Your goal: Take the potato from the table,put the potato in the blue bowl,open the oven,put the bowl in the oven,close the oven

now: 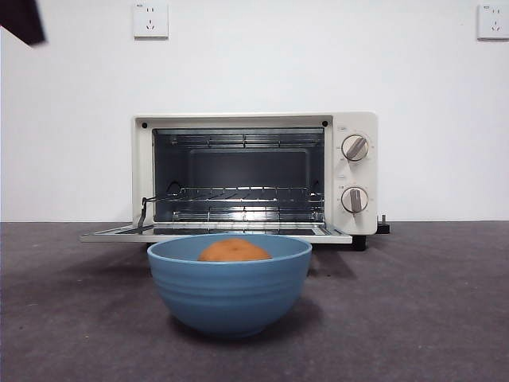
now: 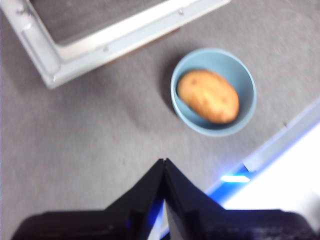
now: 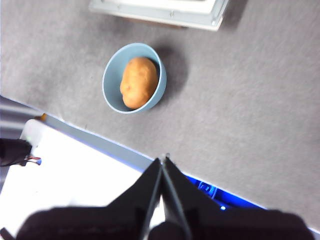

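The rounded orange-brown potato [image 1: 234, 251] already lies inside the deep, ridged light-blue bowl [image 1: 229, 290], which stands on the dark grey speckled worktop [image 1: 429, 318] just in front of the cream-white toaster oven [image 1: 254, 175]. The oven's glass door [image 1: 215, 234] is folded down flat, with the wire rack [image 1: 231, 195] exposed behind it, so what remains, as I judge it, is carrying the bowl in and closing up.

Both arms hang high and well away from the bowl. The left gripper [image 2: 164, 162] has its fingers pressed together on nothing, and the right gripper [image 3: 163, 161] is likewise closed and empty.

The main risk lies in the lift. A pinch on one side of the bowl's rim would leave the load off-centre (the potato sits high, its top just above the rim in the front view), so the bowl could tilt and roll the potato out. The lowered door also lies between bowl and cavity; a low carry could knock the bowl's base against the door edge. A bowl set too shallow on the rack could stop the door from shutting.
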`<state>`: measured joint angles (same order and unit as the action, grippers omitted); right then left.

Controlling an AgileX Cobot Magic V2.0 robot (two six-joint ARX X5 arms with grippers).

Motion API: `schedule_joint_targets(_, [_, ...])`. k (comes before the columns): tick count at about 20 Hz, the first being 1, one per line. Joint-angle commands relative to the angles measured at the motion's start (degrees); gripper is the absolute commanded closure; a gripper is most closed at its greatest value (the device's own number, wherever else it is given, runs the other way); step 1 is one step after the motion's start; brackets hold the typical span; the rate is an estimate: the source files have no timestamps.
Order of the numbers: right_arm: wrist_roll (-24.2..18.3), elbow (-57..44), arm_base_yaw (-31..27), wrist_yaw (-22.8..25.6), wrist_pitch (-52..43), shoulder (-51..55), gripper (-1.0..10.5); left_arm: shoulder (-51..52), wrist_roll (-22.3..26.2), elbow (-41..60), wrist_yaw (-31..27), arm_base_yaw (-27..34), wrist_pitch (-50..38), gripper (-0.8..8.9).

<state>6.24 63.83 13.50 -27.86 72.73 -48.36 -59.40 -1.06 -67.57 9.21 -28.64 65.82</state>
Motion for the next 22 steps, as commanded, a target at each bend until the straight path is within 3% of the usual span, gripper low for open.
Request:
schedule_joint_targets(1, [3.5, -0.5, 0.4, -0.7, -2.1, -3.1, 9.5, 2.2, 0.6, 0.1, 0.2, -0.2, 3.6, 8.20])
schedule_joint_targets(4, [7.2, -0.5, 4.8, 1.2, -5.9, -8.3, 9.5, 4.1, 0.6, 0.1, 0.1, -0.2, 7.4, 8.20])
schedule_joint_targets(9, [16.8, -0.5, 17.4, 15.4, -12.7, -19.3, 9.5, 6.2, 0.9, 0.1, 0.2, -0.2, 9.4, 8.19])
schedule_joint_targets(11, [19.6, -0.5, 19.7, 15.8, -15.8, -23.8, 9.2, 6.9, 1.3, 0.1, 0.1, -0.2, 9.6, 8.19])
schedule_joint_targets(14, [21.2, -0.5, 23.0, 14.1, -19.0, -29.8, 7.2, 8.1, 1.3, 0.1, 0.2, -0.2, 9.6, 8.19])
schedule_joint_targets(22, [25.8, -0.5, 27.0, 12.7, -26.4, -42.2, 7.2, 13.3, 1.2, 0.1, 0.2, -0.2, 9.6, 8.19])
